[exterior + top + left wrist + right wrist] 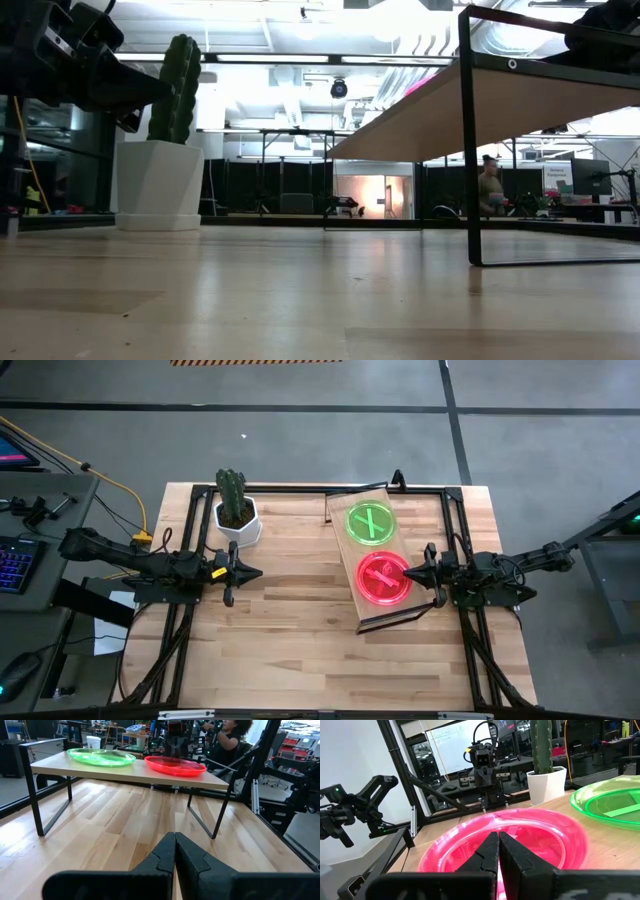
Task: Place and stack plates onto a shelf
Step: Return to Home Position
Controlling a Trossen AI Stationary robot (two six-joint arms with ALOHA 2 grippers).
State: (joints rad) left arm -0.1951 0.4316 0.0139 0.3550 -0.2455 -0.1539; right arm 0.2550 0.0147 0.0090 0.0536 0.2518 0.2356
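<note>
The neon green plate (371, 523) and the neon pink plate (384, 577) lie flat, side by side, on the light-wood shelf (341, 510), which stands on thin black legs on the table's right half. In the left wrist view the green plate (101, 757) and the pink plate (175, 765) sit on top of the shelf (125, 773). My right gripper (406, 574) is shut and reaches over the pink plate's right part (470, 845) from the table's right. My left gripper (258, 572) is shut above bare table left of the shelf, pointing at it. My right gripper's shut fingers (487, 851) lie level over the right part of the pink plate, coming from the table's right. They hide the rim beneath them, so I cannot tell whether they touch the plate. The plate lies flat on the shelf.
A cactus in a white pot (236, 512) stands near the table's far edge, left of the shelf. Black frame rails (180, 610) run along the table's left and right sides. Bare tabletop (290, 650) stretches between the arms and toward the near edge.
</note>
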